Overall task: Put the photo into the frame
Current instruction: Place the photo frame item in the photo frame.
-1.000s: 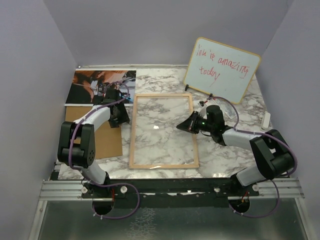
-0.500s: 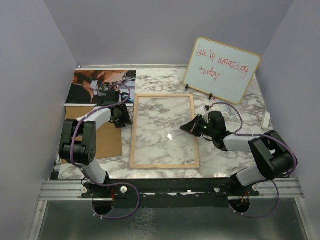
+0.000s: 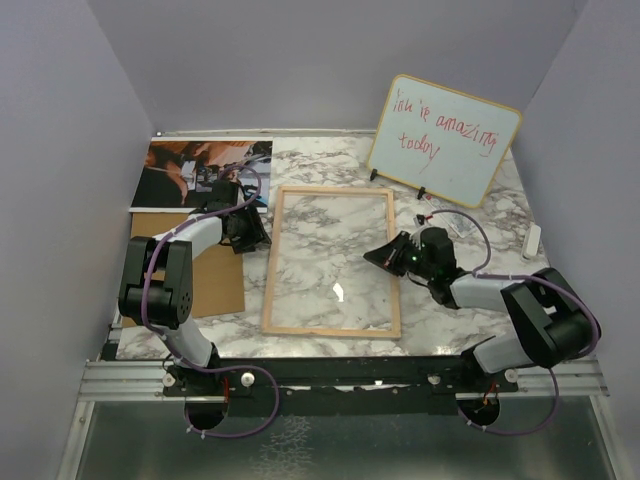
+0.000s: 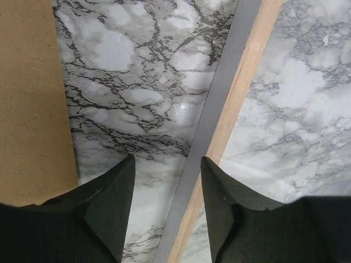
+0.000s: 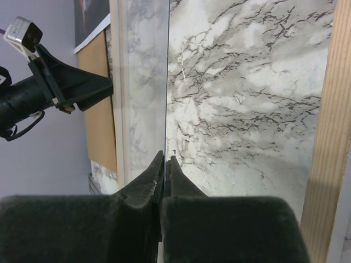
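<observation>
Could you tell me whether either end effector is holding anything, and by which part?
The right end effector pinches the clear pane by its edge; the left end effector is open, holding nothing.

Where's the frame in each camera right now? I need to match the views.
Top external: the frame sits at the centre of the picture.
Left wrist: one wood rail runs diagonally from upper right to bottom centre.
Right wrist: one rail runs down the left, another along the far right edge.
Shared landmark: the brown backing board, left of the frame in all three.

Black-and-white arms (image 3: 195, 236), purple cables (image 3: 273, 392), dark claws (image 4: 167, 163)
</observation>
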You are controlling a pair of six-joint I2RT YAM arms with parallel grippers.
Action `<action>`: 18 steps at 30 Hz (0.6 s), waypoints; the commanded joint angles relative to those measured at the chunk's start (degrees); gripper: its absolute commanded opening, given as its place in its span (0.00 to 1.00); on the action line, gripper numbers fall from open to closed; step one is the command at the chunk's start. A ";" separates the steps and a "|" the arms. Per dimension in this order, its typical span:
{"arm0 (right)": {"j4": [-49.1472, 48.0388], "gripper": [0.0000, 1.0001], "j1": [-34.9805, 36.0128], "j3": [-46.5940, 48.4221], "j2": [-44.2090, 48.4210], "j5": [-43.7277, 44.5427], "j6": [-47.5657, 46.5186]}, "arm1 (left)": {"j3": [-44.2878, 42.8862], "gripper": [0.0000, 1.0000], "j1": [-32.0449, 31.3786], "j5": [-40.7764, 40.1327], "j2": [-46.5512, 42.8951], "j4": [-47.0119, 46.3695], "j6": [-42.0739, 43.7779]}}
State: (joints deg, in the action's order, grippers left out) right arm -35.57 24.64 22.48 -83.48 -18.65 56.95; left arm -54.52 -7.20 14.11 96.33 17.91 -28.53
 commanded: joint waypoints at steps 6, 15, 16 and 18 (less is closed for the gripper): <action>-5.90 0.01 -0.30 -4.18 7.06 1.99 -2.45 | 1.61 0.66 0.01 3.03 0.06 -1.35 1.38; -11.93 0.01 -0.30 -2.99 0.67 -1.44 0.56 | 1.52 0.64 -0.03 4.51 2.19 -1.92 1.25; -13.13 0.01 -0.30 -2.78 -0.06 -2.16 0.61 | 1.52 0.63 -0.06 4.60 2.33 -1.92 1.21; -13.75 0.01 -0.30 -2.18 -0.92 -3.09 1.11 | 1.52 0.61 -0.02 4.69 2.62 -1.92 1.24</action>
State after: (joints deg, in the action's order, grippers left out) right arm -43.81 24.62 18.70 -82.39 -19.03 56.99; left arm -54.41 -7.20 17.52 96.68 15.40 -28.03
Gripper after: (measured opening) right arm 0.007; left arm 0.626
